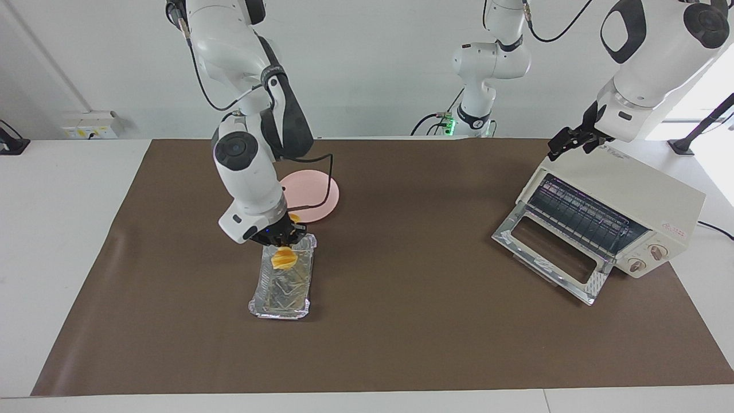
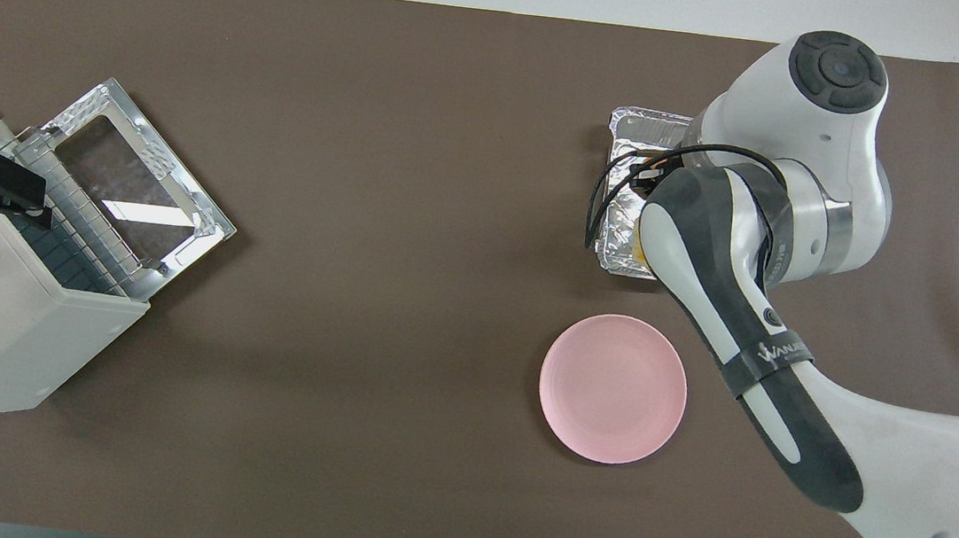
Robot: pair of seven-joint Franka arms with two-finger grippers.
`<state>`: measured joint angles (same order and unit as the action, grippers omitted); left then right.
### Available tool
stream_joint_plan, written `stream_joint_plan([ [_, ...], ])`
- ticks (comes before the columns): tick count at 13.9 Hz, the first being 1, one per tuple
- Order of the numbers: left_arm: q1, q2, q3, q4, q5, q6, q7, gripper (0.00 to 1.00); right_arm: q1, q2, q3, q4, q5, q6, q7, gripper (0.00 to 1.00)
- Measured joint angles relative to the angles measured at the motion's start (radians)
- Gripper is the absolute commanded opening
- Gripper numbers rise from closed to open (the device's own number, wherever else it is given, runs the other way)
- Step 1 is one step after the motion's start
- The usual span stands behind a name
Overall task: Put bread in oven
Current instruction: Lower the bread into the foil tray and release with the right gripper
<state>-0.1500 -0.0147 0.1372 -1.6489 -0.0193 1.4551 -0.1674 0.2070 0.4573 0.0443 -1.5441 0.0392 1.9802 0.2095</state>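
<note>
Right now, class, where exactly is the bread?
In the facing view, the bread hangs in the right end effector over the foil tray, at the tray's end beside the pink plate.

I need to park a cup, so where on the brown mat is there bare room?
The widest bare stretch lies between the pink plate and the oven with its open door. It is crowded around the foil tray, where the right hand holds the bread above it.
</note>
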Motion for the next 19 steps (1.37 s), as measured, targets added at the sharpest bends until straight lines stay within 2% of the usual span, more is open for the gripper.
stream_joint_plan([
  [2,0.0,0.0,0.0,0.0,0.0,0.0,0.0,1.0,-0.015,0.086,-0.003,0.073,-0.014,0.002,-0.021,0.0],
  [4,0.0,0.0,0.0,0.0,0.0,0.0,0.0,1.0,-0.022,0.132,-0.003,0.111,-0.026,0.009,-0.027,0.0],
  [11,0.0,0.0,0.0,0.0,0.0,0.0,0.0,1.0,-0.018,0.172,-0.002,0.118,-0.044,0.105,-0.027,0.0],
  [12,0.0,0.0,0.0,0.0,0.0,0.0,0.0,1.0,-0.016,0.173,-0.001,0.117,-0.044,0.112,-0.027,0.47],
  [13,0.0,0.0,0.0,0.0,0.0,0.0,0.0,1.0,-0.015,0.174,0.0,0.116,-0.044,0.117,-0.027,0.99],
  [19,0.0,0.0,0.0,0.0,0.0,0.0,0.0,1.0,-0.018,0.174,0.0,0.117,-0.043,0.119,-0.026,1.0],
])
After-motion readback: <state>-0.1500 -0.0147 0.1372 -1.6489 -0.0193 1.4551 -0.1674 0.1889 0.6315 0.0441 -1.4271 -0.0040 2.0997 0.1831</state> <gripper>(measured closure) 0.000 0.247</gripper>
